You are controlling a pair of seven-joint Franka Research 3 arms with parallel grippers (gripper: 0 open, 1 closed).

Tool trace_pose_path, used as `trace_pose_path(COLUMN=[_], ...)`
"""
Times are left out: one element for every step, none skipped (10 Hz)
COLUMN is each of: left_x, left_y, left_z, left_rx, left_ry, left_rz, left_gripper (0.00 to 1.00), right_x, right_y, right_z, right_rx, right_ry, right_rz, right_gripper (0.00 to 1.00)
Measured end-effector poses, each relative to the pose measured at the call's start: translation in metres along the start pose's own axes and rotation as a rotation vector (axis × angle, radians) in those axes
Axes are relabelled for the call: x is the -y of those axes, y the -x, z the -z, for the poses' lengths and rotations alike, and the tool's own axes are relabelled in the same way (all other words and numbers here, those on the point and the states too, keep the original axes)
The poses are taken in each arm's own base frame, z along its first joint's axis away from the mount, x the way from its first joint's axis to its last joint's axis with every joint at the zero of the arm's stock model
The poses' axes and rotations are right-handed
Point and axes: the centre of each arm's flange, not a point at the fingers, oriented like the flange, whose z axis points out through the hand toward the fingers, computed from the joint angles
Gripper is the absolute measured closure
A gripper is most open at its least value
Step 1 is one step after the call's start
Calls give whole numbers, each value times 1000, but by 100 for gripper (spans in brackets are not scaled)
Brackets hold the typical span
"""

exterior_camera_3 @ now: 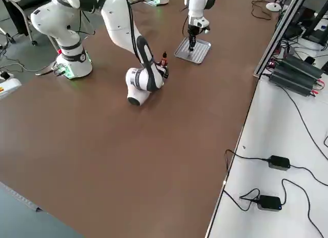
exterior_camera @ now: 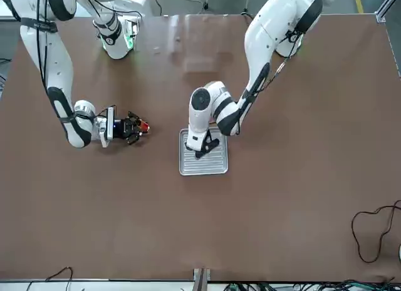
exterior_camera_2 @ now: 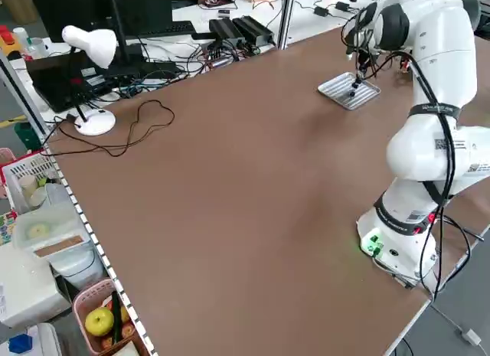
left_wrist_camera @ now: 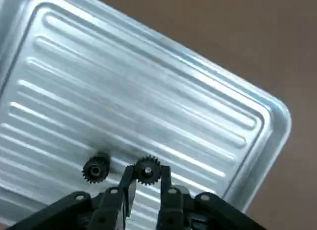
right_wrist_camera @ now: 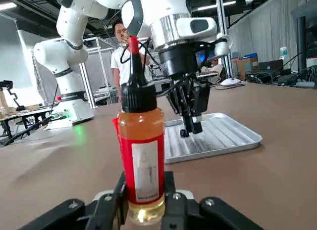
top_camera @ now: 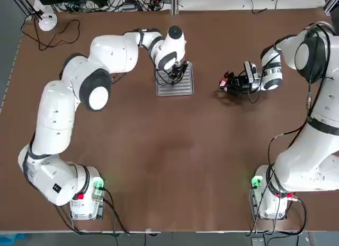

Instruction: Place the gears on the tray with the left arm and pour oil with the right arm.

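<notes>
The square, silvery metal tray (left_wrist_camera: 198, 121) with rounded corners and a ribbed floor lies flat at 12 o'clock on the table as the top view shows it. One small, dark, round toothed gear (left_wrist_camera: 96, 168) with a central hole rests on its ribs. A second dark toothed gear (left_wrist_camera: 148, 170) sits just beside it, pinched between the left gripper's (left_wrist_camera: 148, 172) fingertips over the tray. The slim, clear oil bottle (right_wrist_camera: 142, 165), amber inside, with a red-and-white label, black collar and red tip, is held upright in the right gripper (right_wrist_camera: 144, 183), apart from the tray at its 3 o'clock.
</notes>
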Motion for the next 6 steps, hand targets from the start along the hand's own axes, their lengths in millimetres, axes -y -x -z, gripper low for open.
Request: trace_pose_path(left_x=[2, 0, 0, -2, -4, -5], left_y=[1, 1, 2, 0, -3, -8], left_z=[-8, -7, -6, -4, 0, 9], left_rx=[5, 4, 4, 2, -1, -7], left_ry=[-9, -8, -6, -2, 0, -4], left_rz=[-1, -3, -4, -3, 1, 7], left_gripper=[76, 75, 70, 65, 51, 37], right_x=[-1, -1, -1, -1, -2, -2], right_y=[0, -1, -1, -1, -1, -2], right_z=[-4, -8, -11, -13, -14, -15], right_rx=[-1, -2, -4, -3, -5, -7], right_ry=[3, 3, 6, 4, 6, 9], right_rz=[0, 0, 0, 0, -1, -2], right_gripper=[69, 69, 69, 69, 69, 69])
